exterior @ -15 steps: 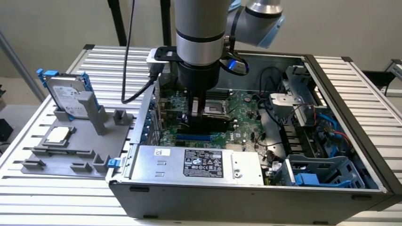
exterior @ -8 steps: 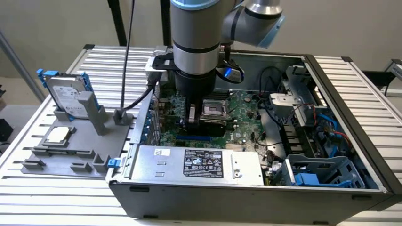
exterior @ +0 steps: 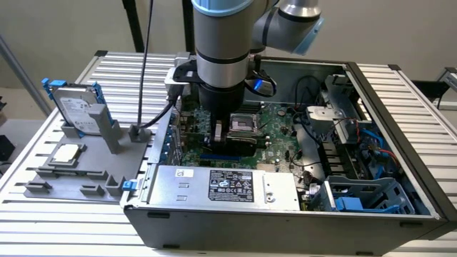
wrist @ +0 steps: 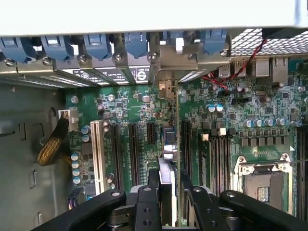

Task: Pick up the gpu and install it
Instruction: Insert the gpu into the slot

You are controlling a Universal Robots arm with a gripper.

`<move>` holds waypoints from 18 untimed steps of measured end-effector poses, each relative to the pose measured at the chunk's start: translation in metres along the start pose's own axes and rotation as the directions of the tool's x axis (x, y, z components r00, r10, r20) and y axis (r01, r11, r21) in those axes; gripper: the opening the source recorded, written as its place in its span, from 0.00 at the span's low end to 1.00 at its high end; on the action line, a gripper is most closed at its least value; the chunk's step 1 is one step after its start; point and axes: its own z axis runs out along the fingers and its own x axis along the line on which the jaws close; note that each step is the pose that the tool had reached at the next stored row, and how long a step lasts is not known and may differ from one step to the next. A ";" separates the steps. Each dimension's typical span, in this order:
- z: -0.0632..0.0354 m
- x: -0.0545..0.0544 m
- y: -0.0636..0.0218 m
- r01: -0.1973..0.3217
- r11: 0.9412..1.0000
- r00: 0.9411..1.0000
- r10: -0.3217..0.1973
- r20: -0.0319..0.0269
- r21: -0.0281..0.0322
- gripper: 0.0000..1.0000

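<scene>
**Card going into the slot**

Deep inside the open computer case (exterior: 371, 101) now, gripper (wrist: 168, 192) down over the motherboard (wrist: 216, 125). Part-closed on the gpu (wrist: 166, 159), held on edge between the fingers (wrist: 144, 207), silver bracket end toward the row of blue clips (wrist: 134, 43) at the back wall. Hanging right above the black slots (wrist: 132, 154), apparently lined up with one, though hard to tell whether touching yet. Installing step, by the look of it. Calls for a straight, even press down, card kept square, bracket meeting its gap in the back wall.
</scene>
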 end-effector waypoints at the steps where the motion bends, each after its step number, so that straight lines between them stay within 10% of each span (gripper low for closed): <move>1: 0.0003 0.000 0.0001 0.000 1.000 1.000 0.000 0.000 0.000 0.28; 18: 0.0028 0.000 0.0035 0.000 1.000 1.000 0.000 0.001 -0.005 0.28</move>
